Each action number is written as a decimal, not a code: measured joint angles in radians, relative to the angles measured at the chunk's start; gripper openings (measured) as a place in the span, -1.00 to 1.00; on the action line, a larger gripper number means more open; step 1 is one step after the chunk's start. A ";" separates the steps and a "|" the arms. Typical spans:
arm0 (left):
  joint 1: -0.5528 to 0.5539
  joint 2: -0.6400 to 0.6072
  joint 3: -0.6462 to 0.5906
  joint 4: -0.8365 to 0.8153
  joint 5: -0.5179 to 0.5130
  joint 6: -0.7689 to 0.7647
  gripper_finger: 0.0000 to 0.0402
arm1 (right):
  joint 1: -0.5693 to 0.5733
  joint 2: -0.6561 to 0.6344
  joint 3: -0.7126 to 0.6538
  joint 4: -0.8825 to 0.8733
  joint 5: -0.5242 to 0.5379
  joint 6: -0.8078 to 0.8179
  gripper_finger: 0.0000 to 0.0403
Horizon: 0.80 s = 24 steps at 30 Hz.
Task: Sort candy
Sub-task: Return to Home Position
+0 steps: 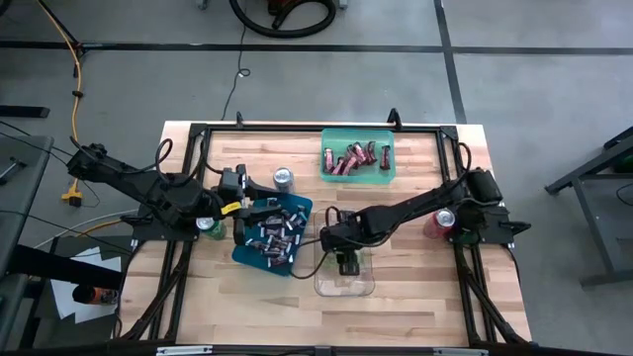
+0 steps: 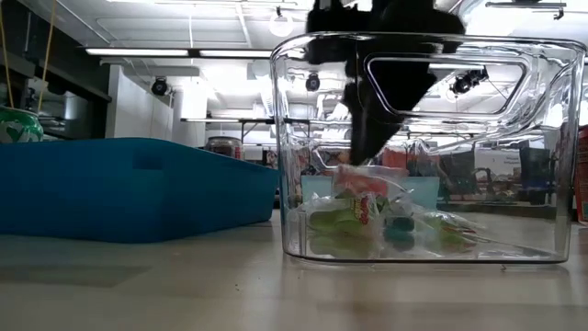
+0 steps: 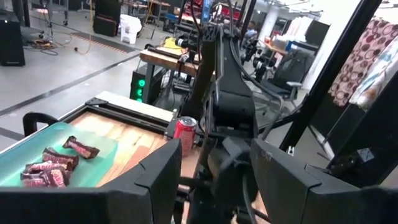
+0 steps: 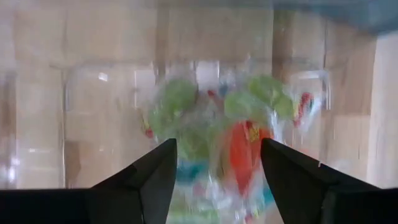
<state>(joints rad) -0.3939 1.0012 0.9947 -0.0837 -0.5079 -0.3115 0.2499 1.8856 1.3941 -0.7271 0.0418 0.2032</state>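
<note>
Dark mini bars with pale print point(image 1: 275, 233) lie heaped in a blue tray point(image 1: 244, 253) point(image 2: 138, 188). Dark red bars point(image 1: 352, 158) point(image 3: 53, 167) rest in a green tray point(image 1: 384, 176). Green-and-red wrapped pieces point(image 2: 363, 216) point(image 4: 242, 130) sit on the floor of a clear bin point(image 1: 321, 285) point(image 2: 551, 138). My right gripper point(image 1: 346, 263) point(image 2: 367, 138) point(image 4: 217, 162) reaches down inside that bin, open, just above the pieces. My left gripper point(image 1: 259, 192) point(image 3: 214, 171) hovers open over the blue tray's far left part, holding nothing.
A silver can point(image 1: 284, 179) stands beyond the blue tray, a green can point(image 1: 206, 225) point(image 2: 18, 124) to its left, and a red can point(image 1: 439, 222) point(image 3: 185, 134) near the right arm's base. A black frame rail point(image 1: 297, 127) runs round the wooden table.
</note>
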 joint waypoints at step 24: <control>0.059 0.000 0.000 0.103 0.188 0.267 -0.29 | 0.159 -0.802 -0.214 -0.302 0.396 0.478 -0.47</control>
<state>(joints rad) -0.3347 1.0012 0.9947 0.0196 -0.3197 -0.0443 0.4088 1.0839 1.1798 -1.0290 0.4378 0.6809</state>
